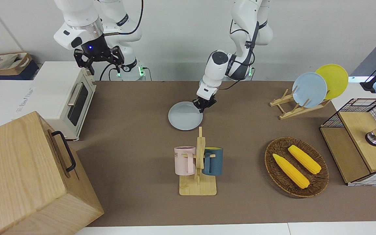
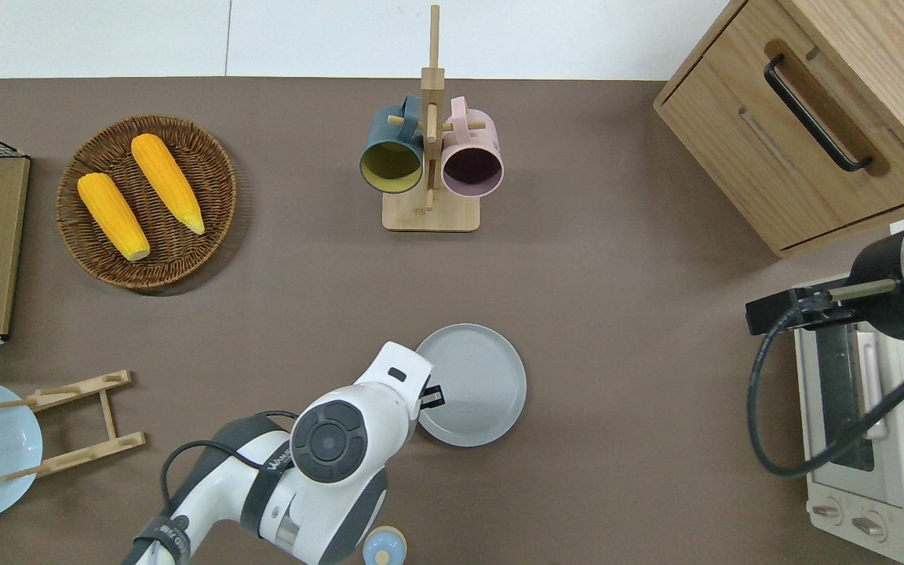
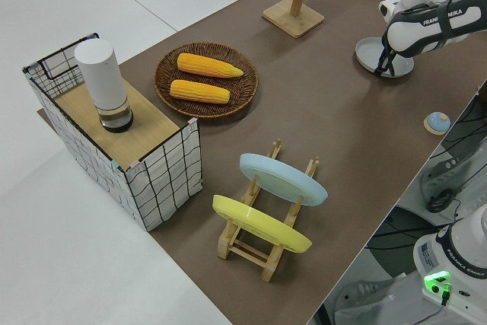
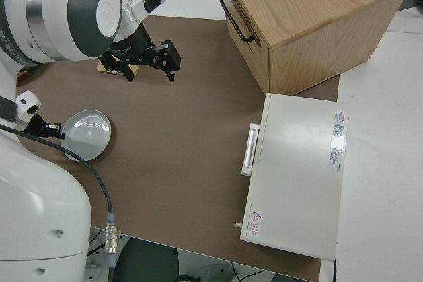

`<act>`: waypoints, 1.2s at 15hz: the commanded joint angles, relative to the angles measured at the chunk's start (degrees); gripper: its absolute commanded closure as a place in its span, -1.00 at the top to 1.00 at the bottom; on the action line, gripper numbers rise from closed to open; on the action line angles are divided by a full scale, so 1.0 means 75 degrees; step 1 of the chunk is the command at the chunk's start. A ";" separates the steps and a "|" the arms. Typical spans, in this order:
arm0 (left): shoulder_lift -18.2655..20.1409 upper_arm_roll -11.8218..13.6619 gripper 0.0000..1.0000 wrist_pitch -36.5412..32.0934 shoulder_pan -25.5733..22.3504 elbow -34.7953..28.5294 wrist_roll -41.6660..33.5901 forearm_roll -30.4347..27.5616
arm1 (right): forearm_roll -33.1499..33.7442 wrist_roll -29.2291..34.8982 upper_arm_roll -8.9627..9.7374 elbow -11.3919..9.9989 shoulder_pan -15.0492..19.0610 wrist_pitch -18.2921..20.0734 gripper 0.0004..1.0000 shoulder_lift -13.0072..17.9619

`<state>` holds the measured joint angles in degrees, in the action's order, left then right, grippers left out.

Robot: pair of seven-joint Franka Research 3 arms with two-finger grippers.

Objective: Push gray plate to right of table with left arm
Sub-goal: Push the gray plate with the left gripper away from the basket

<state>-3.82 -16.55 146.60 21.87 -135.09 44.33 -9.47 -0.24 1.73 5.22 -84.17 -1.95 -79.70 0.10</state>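
gray plate at mid-table, left gripper on its rim

the gray plate (image 2: 471, 384) is small, round, pale gray, with a shallow raised rim. it lies flat on the table (image 2: 625, 329), nearer the robots than the mug stand (image 2: 430, 157). the left gripper (image 2: 430, 396) sits at the rim facing the left arm's end; i cannot tell whether its fingers are together. bare brown surface runs from the plate to the toaster oven (image 2: 864, 424). the right arm is parked, fingers spread apart.

The gray plate (image 2: 472, 384) is pale gray, plain, on the matte brown table (image 2: 617, 353). The left arm (image 2: 342, 439) is white with dark gray joint caps. The two corn cobs (image 2: 138, 192) are yellow-orange, in a dark brown woven basket (image 2: 213, 235).
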 commanded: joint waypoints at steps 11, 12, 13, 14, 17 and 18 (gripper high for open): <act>-0.2701 0.0097 -1.00 0.0047 0.1946 0.3128 0.4226 0.2048 | -0.0061 -0.0019 0.0043 -0.0004 0.0084 0.0092 0.97 0.0058; -0.2725 0.0109 -1.00 0.0047 0.1970 0.3175 0.4249 0.2048 | -0.0073 -0.0008 0.0043 -0.0004 0.0084 0.0092 0.97 0.0058; -0.2725 0.0097 -1.00 0.0047 0.1971 0.3187 0.4249 0.2048 | -0.0061 -0.0008 0.0031 -0.0004 0.0084 0.0092 0.97 0.0058; -0.2725 0.0109 -1.00 0.0047 0.1971 0.3188 0.4249 0.2048 | -0.0061 -0.0019 0.0042 -0.0004 0.0084 0.0092 0.97 0.0058; -0.2713 0.0121 -0.12 0.0047 0.1936 0.3176 0.4156 0.2059 | -0.0061 -0.0008 0.0043 -0.0004 0.0084 0.0092 0.97 0.0058; -0.2713 0.0121 0.25 0.0036 0.1901 0.3176 0.4132 0.2059 | -0.0073 -0.0019 0.0031 -0.0004 0.0084 0.0092 0.97 0.0058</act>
<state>-22.45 -16.44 146.73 35.69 -112.61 74.43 4.33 -0.24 1.73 5.22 -84.17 -1.95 -79.70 0.10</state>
